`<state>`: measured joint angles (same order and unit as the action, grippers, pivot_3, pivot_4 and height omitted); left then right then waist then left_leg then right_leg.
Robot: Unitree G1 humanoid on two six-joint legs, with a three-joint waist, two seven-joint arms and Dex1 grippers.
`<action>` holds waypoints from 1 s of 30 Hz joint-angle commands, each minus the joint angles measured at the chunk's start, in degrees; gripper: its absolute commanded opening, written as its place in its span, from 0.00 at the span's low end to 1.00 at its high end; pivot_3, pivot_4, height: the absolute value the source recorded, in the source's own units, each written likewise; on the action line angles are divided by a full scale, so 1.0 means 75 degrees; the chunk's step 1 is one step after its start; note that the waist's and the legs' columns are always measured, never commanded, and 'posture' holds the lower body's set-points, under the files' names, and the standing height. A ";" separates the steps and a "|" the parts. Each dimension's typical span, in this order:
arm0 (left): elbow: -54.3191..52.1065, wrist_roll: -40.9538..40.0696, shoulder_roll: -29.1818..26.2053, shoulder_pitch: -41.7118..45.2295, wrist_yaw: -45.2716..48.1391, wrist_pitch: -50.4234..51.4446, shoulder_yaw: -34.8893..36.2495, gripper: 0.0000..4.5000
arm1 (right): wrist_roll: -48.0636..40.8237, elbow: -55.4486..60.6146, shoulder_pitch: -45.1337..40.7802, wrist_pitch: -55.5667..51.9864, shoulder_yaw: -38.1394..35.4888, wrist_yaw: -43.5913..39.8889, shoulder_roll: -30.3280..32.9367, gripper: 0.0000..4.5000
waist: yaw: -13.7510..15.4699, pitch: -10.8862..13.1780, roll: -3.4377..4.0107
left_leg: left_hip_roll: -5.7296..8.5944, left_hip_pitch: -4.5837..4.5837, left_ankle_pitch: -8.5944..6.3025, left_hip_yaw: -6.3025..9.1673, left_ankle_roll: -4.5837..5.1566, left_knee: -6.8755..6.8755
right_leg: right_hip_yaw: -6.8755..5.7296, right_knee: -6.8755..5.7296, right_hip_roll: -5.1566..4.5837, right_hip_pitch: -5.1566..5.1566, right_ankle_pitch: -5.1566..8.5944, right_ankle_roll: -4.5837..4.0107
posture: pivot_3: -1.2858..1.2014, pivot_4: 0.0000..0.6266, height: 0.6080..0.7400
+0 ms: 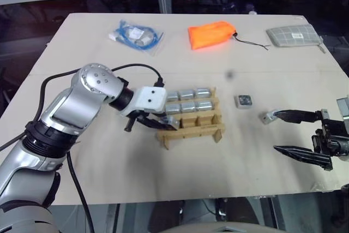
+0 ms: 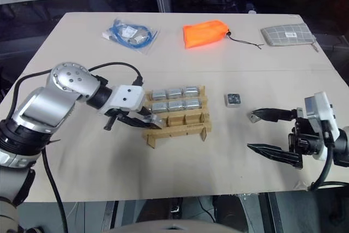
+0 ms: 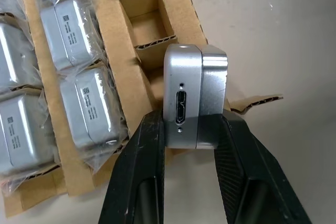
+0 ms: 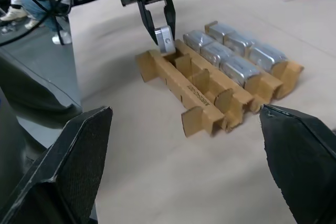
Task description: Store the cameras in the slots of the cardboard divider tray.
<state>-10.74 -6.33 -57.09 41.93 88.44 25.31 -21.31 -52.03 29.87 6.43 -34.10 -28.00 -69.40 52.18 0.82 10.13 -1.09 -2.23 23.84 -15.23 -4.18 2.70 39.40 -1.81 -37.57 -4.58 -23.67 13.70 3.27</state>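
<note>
Insertion is under way at the cardboard divider tray (image 1: 191,118), centre of the left eye frame. Left gripper (image 1: 158,122) has its jaws clenched on one camera (image 3: 195,95), held over the near-row slot at the tray's left end. Right gripper (image 2: 272,132), at lower right, has its jaws released and wide, grasping nothing.

Risks, as judged:
- The held camera sits close over a slat edge; a small offset would land it on the cardboard instead of in the slot.
- Downward pressure on a slat could tip or slide the light tray.
- Early release could drop the camera tilted across the divider.

Count:
- Six wrapped cameras (image 1: 188,100) fill the far and middle rows.
- One camera in the left jaws.
- Two loose cameras (image 1: 244,101) on the surface (image 1: 163,173), right of the tray.
- Three near-row slots remain empty.
</note>
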 commanded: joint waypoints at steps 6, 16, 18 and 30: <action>-0.0139 0.0554 0.0084 0.0301 -0.0258 0.0010 -0.0031 0.19 | 0.0202 0.0003 0.0199 0.0322 -0.0094 -0.0043 -0.0021 0.99 | 0.0003 0.0000 -0.0001 | 0.0000 0.0000 0.0000 0.0000 0.0000 0.0003 | 0.0000 -0.0003 0.0000 0.0000 0.0000 0.0000 | 0.52 0.24 1.00; -0.1403 0.1170 -0.0233 0.0054 -0.0487 0.0816 -0.0181 0.19 | 0.0211 0.0052 0.0244 0.0424 -0.0052 0.0095 -0.0165 0.99 | 0.0001 0.0000 0.0000 | 0.0000 -0.0001 0.0001 0.0000 -0.0001 0.0004 | 0.0002 -0.0007 0.0000 0.0000 0.0000 0.0000 | 0.52 0.24 1.00; -0.1521 0.1292 -0.0345 -0.0023 -0.0511 0.0954 -0.0213 0.19 | 0.0223 0.0043 0.0223 0.0442 -0.0007 0.0118 -0.0188 0.99 | -0.0002 -0.0001 0.0000 | 0.0000 -0.0003 0.0000 0.0000 -0.0001 0.0004 | 0.0002 -0.0008 0.0000 0.0000 0.0000 0.0000 | 0.52 0.24 1.00; -0.2359 0.1070 -0.0417 -0.0078 -0.0496 0.2433 -0.0346 0.87 | 0.0274 -0.0019 0.0159 0.0582 0.0142 0.0182 -0.0256 1.00 | 0.0009 -0.0001 -0.0001 | 0.0000 -0.0004 0.0000 0.0000 0.0000 0.0007 | 0.0003 -0.0011 0.0001 0.0001 0.0000 0.0000 | 0.52 0.24 1.00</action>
<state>-26.87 2.07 -59.81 40.37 84.78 42.40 -24.34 -49.67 29.26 8.02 -30.89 -26.73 -68.13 50.59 0.89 10.13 -1.10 -2.23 23.82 -15.23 -4.17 2.70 39.46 -1.79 -37.65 -4.58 -23.66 13.71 3.27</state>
